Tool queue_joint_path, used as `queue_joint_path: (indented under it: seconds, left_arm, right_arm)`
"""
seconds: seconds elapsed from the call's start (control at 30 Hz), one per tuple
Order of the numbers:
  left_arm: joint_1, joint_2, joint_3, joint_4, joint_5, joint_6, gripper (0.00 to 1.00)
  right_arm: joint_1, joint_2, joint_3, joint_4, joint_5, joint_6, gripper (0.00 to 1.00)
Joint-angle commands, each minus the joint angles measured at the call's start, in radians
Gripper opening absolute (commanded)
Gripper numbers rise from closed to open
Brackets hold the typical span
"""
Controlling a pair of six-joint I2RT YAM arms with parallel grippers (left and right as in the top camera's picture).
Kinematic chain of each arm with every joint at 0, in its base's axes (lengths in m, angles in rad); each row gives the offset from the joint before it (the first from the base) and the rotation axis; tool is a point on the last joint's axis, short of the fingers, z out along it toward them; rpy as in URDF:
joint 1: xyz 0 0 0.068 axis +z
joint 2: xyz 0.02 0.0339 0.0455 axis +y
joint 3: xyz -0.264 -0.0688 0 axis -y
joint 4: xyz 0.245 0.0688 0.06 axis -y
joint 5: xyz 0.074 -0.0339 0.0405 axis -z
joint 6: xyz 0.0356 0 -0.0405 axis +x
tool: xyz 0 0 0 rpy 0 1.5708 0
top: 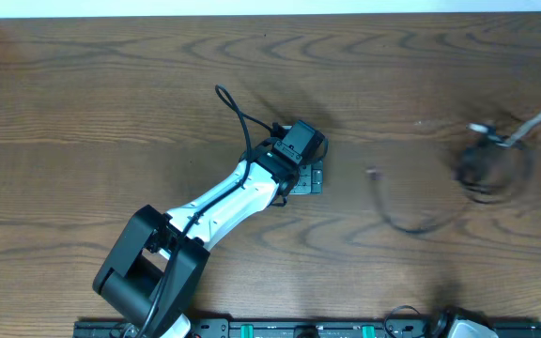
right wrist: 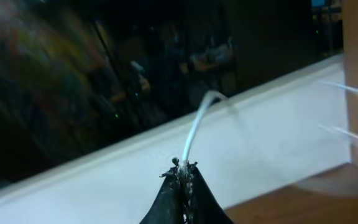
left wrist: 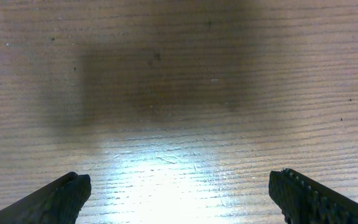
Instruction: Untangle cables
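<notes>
- Cables (top: 482, 183) all lie in the right half of the table (top: 83, 84), well apart from the left arm (top: 238, 192).
- Nearest the front edge, a loose black cable (top: 407, 225) lies flat in a shallow curve. Its small plug end points toward the middle of the table, and its other end runs into the black coil.
- Near the table's centre, the left gripper (left wrist: 179, 180) hovers over bare wood with its fingers spread wide and nothing between them.
- Further back, close to the right edge, a black coil (top: 510, 183) shows as a blurred ring. The blur suggests it is swinging, but whether it has left the wood cannot be told.
- A white cable (top: 538, 117) rises from the top of that coil and slants out toward the far right corner, leaving the overhead view.
- The right gripper (right wrist: 182, 171) is pressed tightly together on the white cable. It is held high, and its wrist view looks past the far edge into a dark room.
- Step in hand, as a judgement: the right arm is pulling the white cable up and away to draw it free of the black coil.
- The next move probably calls for the idle left gripper to cross over and pin the coil down. That way the white cable would slide out rather than drag the coil along.
</notes>
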Motion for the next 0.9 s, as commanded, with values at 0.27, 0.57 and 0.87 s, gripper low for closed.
queue_joint_path:
  seconds: [0.27,0.57,0.87]
  left_arm:
    - [0.003,-0.017,0.0,-0.006,-0.002,0.007,0.98]
    - [0.003,-0.017,0.0,-0.006,-0.002,0.007,0.98]
    - [0.003,-0.017,0.0,-0.006,-0.002,0.007,0.98]
  right_arm:
    - [0.061,0.132,0.003,0.089,-0.515,0.008,0.01]
    - [0.122,0.155,0.003,-0.166,-0.101,-0.011,0.04]
    - [0.109,0.253,0.0,-0.685,0.543,0.16,0.3]
